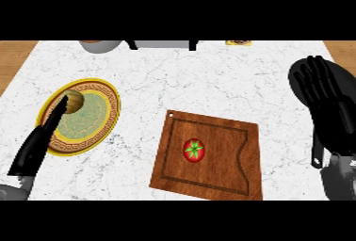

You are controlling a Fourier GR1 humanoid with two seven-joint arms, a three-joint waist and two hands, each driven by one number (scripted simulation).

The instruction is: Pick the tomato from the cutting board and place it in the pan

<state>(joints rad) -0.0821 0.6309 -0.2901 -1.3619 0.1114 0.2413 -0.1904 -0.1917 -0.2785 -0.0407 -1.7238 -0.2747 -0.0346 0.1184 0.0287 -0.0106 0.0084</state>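
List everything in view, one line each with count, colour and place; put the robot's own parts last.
tomato: one, red with a green stem, at the middle of the cutting board.
cutting board: one, brown wood, on the counter right of centre.
pan: one, black, at the right edge, largely behind the right hand.
plate: one, yellow rim with a greenish centre, on the left.
round object: one, tan, on the plate's upper part; what it is cannot be told.
counter: one, white marble.
items at the far edge: grey and dark, cut off by the frame.
left hand: one, black, fingers straight, over the plate's left side.
right hand: one, black, fingers straight, over the pan.
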